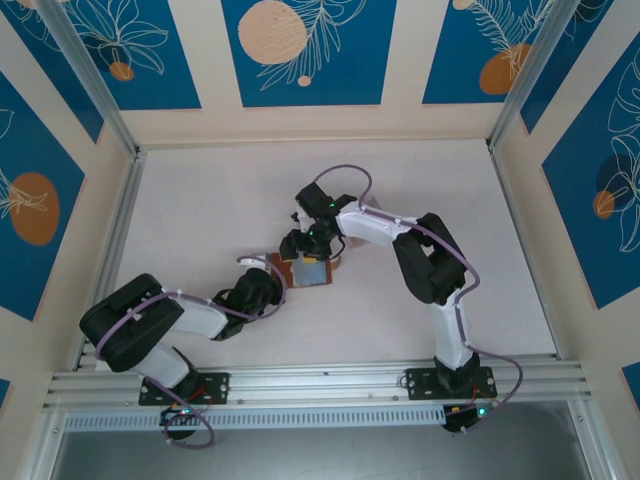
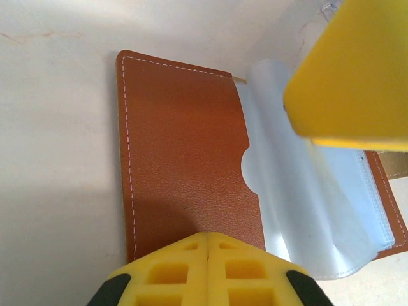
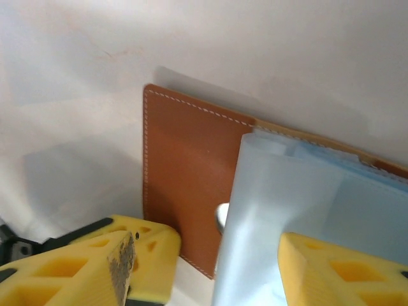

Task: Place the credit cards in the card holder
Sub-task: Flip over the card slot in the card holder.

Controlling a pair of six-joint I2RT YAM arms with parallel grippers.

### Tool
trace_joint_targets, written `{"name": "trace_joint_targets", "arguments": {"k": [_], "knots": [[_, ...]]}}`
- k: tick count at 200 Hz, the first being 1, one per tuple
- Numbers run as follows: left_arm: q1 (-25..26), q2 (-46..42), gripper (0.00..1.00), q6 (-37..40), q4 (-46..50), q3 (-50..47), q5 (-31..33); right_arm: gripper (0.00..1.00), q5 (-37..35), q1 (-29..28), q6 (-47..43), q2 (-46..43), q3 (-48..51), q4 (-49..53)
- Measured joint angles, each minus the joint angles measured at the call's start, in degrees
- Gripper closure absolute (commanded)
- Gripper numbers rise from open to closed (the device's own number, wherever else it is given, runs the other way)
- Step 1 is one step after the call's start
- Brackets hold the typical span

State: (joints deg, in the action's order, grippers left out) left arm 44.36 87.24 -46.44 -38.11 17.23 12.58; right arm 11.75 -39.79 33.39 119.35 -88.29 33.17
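- The table (image 1: 220, 200) is flat and pale, almost white, with a few faint marks.
- Cream walls (image 1: 400, 60) stand around it on three sides. They have big blue panels with orange circles and white leaf drawings.
- Shiny metal rails (image 1: 320, 380) run along the near edge and up the corners.
- The card holder (image 1: 310, 272) lies open and flat in the middle of the table, where the two arms meet.
- In the left wrist view, its brown cover (image 2: 185, 159) has a row of small white stitches along the edge.
- See-through plastic pockets (image 2: 299, 210) stick up from the middle of the card holder and curl over.
- The left gripper (image 2: 207, 268) has its two yellow fingers pressed tight together, with no gap.
- Its tip sits on the near edge of the brown cover.
- The right gripper (image 3: 207, 255) has its yellow fingers spread wide apart.
- The plastic pockets (image 3: 274, 210) stand between those fingers. It is hard to tell if the fingers touch them.
- From the left wrist, one right finger (image 2: 350, 76) blocks the far corner of the card holder.
- From the top, both grippers cover much of the card holder.
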Motion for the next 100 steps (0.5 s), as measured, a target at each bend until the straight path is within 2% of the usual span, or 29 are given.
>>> {"name": "trace_joint_targets", "arguments": {"k": [52, 100], "knots": [[0.7, -1.4, 0.87, 0.85, 1.99, 0.0, 0.37, 0.38, 3.37, 0.87, 3.26, 2.25, 0.02, -3.76], [1.6, -3.15, 0.86, 2.67, 4.98, 0.07, 0.37, 0.38, 5.73, 0.68, 5.66, 3.21, 0.13, -5.86]]}}
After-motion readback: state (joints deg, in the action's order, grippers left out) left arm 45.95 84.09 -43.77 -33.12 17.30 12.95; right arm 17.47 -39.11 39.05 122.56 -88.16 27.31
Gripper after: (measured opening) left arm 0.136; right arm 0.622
